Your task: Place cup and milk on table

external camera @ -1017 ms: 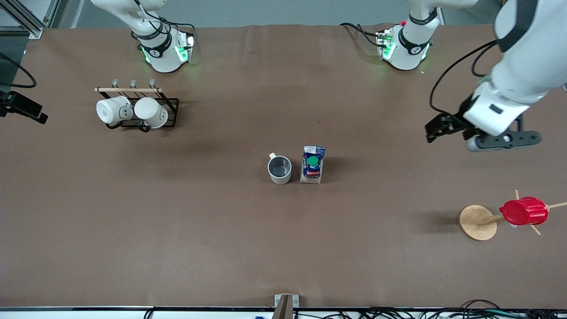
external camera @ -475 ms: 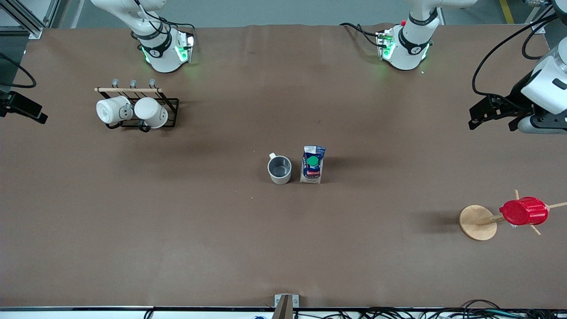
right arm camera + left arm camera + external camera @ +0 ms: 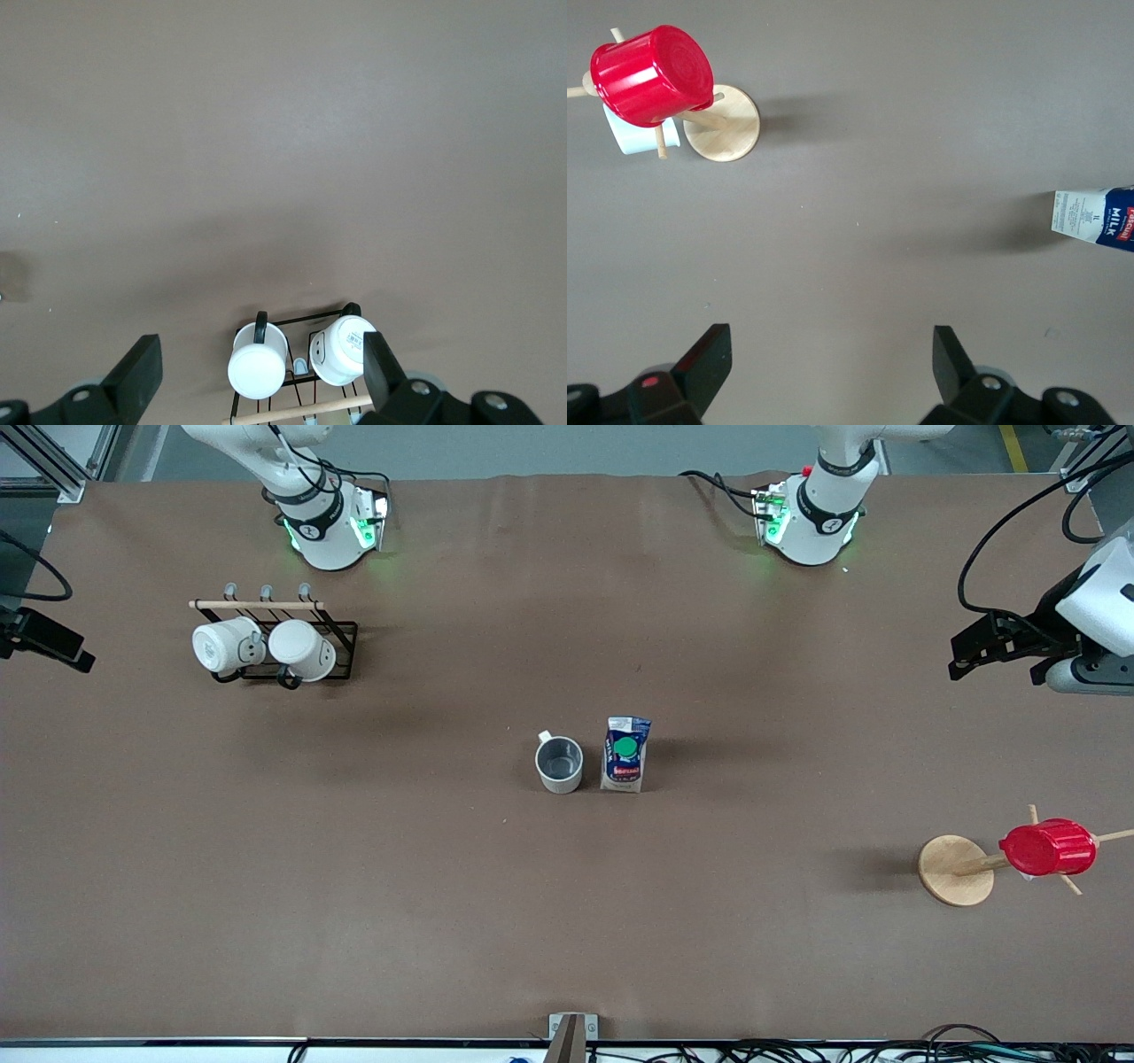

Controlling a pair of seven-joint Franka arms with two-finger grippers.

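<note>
mug rack (image 3: 275, 642): black wire thing with a wooden bar, sitting toward the right arm's end of the table; two white mugs (image 3: 264, 646) with dark handles hang on it on their sides, a small gap between them; can't see anything inside them

cup (image 3: 559, 764): mid-table, upright, handle pointing toward the robot bases; grey inside looks empty

milk (image 3: 625, 754): standing upright just beside the cup, on the side toward the left arm's end; small gap between them, not touching; green cap on top; the left wrist view catches its white side panel and the word MILK (image 3: 1094, 218)

table (image 3: 443, 921): brown and matte; lots of bare surface all round the cup and carton, nothing crowding them; the whole strip nearest the front camera is bare too

mug tree (image 3: 966, 868): round wooden base with pegs, near the left arm's end and closer to the front camera than the milk; a red ribbed cup (image 3: 1047, 848) is stuck upside down on a peg; a pale blue-white thing (image 3: 640, 135) shows under it in the left wrist view, can't tell what

left gripper (image 3: 831, 363): fingers spread wide, holding nothing; up over the table edge at the left arm's end, well apart from the milk

right gripper (image 3: 262, 370): fingers spread apart, nothing between them; over the mug rack; that arm waits
</note>
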